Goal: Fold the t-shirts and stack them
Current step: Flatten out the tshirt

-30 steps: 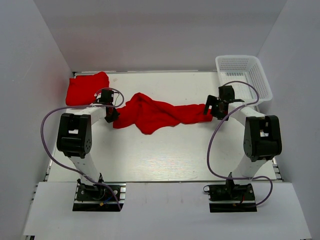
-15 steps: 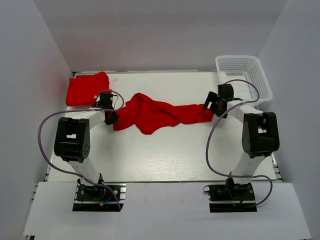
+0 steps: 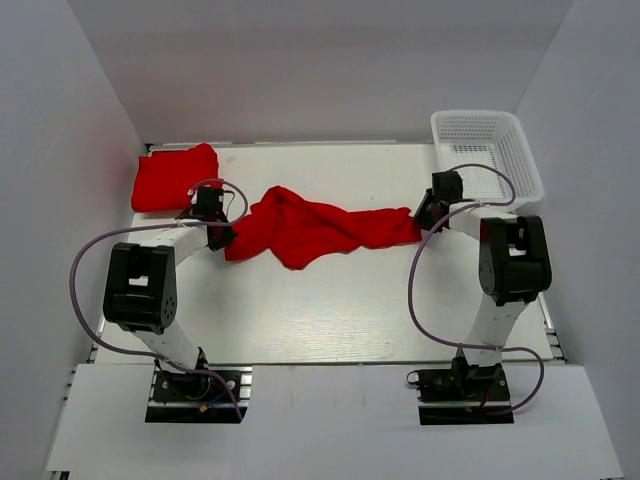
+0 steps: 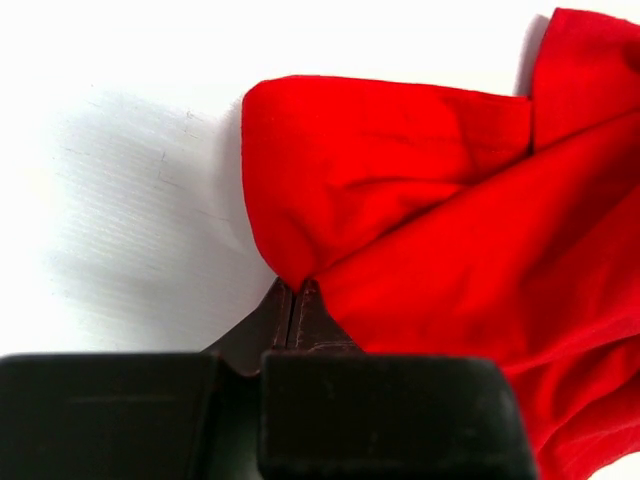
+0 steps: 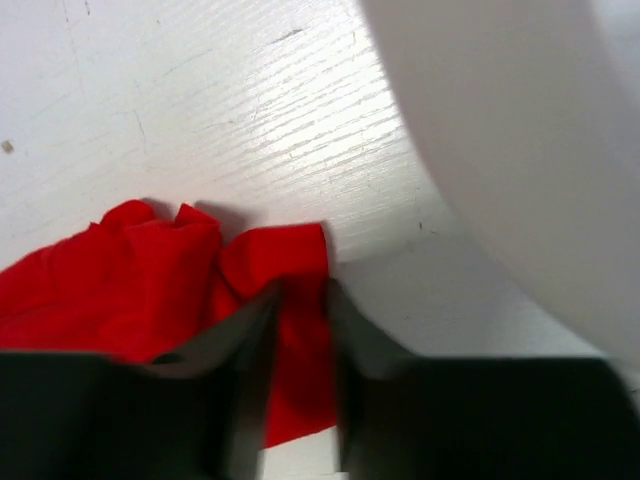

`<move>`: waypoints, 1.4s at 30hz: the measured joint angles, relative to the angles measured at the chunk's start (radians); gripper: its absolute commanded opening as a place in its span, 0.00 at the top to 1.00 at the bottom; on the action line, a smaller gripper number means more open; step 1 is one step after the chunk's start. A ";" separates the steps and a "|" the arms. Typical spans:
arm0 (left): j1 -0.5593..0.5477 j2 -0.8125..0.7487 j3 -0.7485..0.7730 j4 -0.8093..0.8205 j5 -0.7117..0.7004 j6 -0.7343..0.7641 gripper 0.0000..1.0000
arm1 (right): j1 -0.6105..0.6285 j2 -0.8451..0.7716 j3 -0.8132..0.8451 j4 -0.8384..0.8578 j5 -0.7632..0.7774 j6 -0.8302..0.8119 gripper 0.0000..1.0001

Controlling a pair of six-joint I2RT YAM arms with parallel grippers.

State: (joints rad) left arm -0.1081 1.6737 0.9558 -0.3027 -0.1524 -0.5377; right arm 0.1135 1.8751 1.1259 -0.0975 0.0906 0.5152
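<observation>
A crumpled red t-shirt is stretched in a long, rumpled band across the middle of the white table. It runs from the left gripper to the right gripper. The band is wider and more bunched towards its left end and narrows to a strip at its right end.

In the left wrist view, the fingers of the left gripper are pressed together. A corner of the cloth is pinched between their tips, where a folded edge of the fabric comes to a point. From there the shirt spreads up and to the right over the table.

In the right wrist view, the two dark fingers are set a little apart, and a narrow strip of the red cloth lies between them, not yet clamped. More gathered cloth lies on the table just to the left of the fingers.

A folded red t-shirt lies flat at the far left corner of the table, just beyond the left gripper and apart from the crumpled one. A white mesh basket stands at the far right corner, near the right gripper.
</observation>
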 measured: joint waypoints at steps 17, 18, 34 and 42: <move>0.000 -0.188 0.084 0.007 -0.026 0.079 1.00 | 0.012 -0.249 -0.082 0.095 -0.033 -0.162 1.00; -0.002 -0.212 0.115 0.005 -0.041 0.085 1.00 | 0.012 -0.301 -0.075 0.100 -0.025 -0.175 1.00; -0.003 -0.663 0.534 -0.007 -0.438 0.372 1.00 | -0.019 -0.782 0.206 0.152 0.363 -0.475 1.00; -0.018 -0.793 0.599 -0.008 -0.495 0.491 1.00 | -0.021 -0.912 0.292 0.151 0.451 -0.623 1.00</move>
State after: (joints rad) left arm -0.1257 0.8810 1.5551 -0.3107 -0.6472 -0.0467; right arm 0.0929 0.9634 1.4181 0.0540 0.5419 -0.1081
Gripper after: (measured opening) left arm 0.015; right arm 0.005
